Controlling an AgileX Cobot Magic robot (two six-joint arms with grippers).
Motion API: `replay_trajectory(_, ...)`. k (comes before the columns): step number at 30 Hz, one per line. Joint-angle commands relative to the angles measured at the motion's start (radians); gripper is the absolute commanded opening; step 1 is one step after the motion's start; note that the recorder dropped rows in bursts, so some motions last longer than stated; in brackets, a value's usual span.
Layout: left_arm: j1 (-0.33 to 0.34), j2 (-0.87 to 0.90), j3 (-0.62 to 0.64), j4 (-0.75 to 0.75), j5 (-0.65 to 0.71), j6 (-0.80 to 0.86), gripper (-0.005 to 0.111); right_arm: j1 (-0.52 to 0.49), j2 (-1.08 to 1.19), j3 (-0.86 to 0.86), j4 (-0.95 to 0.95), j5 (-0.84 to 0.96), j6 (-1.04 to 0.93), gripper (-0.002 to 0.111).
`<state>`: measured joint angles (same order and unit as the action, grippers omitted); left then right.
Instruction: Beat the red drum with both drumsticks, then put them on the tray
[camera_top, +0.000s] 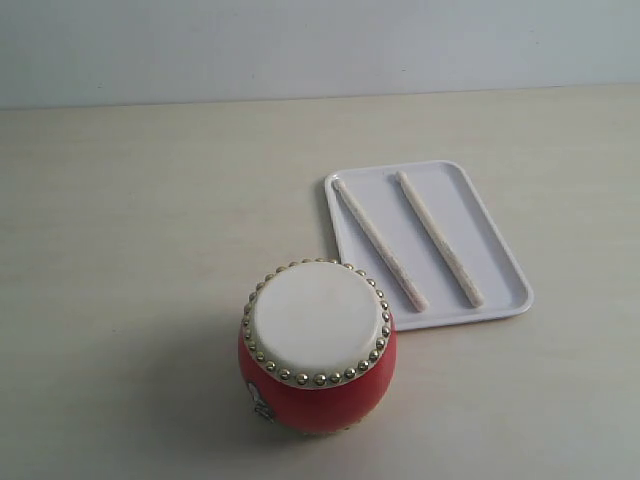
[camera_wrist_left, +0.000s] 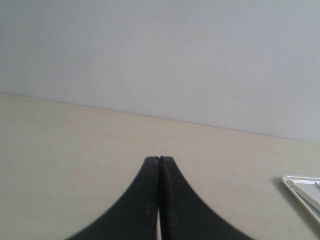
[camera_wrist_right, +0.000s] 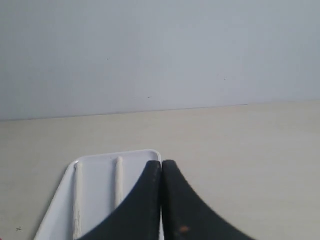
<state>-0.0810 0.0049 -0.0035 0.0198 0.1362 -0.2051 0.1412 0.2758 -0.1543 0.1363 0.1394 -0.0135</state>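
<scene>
The red drum (camera_top: 317, 348) stands upright near the front of the table, its cream skin ringed by brass studs. Behind it to the right lies the white tray (camera_top: 505, 262) with both pale drumsticks on it, one (camera_top: 380, 243) nearer the drum and the other (camera_top: 438, 237) beside it, roughly parallel. Neither arm shows in the exterior view. My left gripper (camera_wrist_left: 159, 159) is shut and empty over bare table, a corner of the tray (camera_wrist_left: 300, 186) at the frame's edge. My right gripper (camera_wrist_right: 161, 162) is shut and empty short of the tray (camera_wrist_right: 95, 165), where both sticks (camera_wrist_right: 77, 200) (camera_wrist_right: 118, 187) lie.
A pale wooden table (camera_top: 140, 230) runs back to a plain light wall (camera_top: 300, 45). Nothing else stands on it besides the drum and the tray.
</scene>
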Motion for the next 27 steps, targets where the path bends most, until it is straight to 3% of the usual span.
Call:
replay_trajectory(1, 0.002, -0.005, 0.004, -0.005, -0.008, -0.009, 0.0, -0.016, -0.172, 0.12, 0.005, -0.051, -0.001, 0.0)
replay_trajectory(7, 0.002, -0.005, 0.004, -0.005, -0.008, -0.009, 0.0, -0.02, -0.276, 0.154, 0.018, 0.043, 0.0, 0.0)
replay_trajectory(20, 0.002, -0.005, 0.004, -0.005, -0.008, -0.009, 0.0, -0.02, -0.276, 0.154, 0.021, 0.046, 0.005, 0.0)
replay_trajectory(25, 0.002, -0.005, 0.004, -0.005, -0.008, -0.009, 0.0, -0.02, -0.276, 0.154, -0.333, 0.052, 0.383, 0.0)
replay_trajectory(27, 0.002, -0.005, 0.004, -0.005, -0.008, -0.009, 0.0, -0.02, -0.276, 0.154, -0.364, 0.052, 0.396, 0.0)
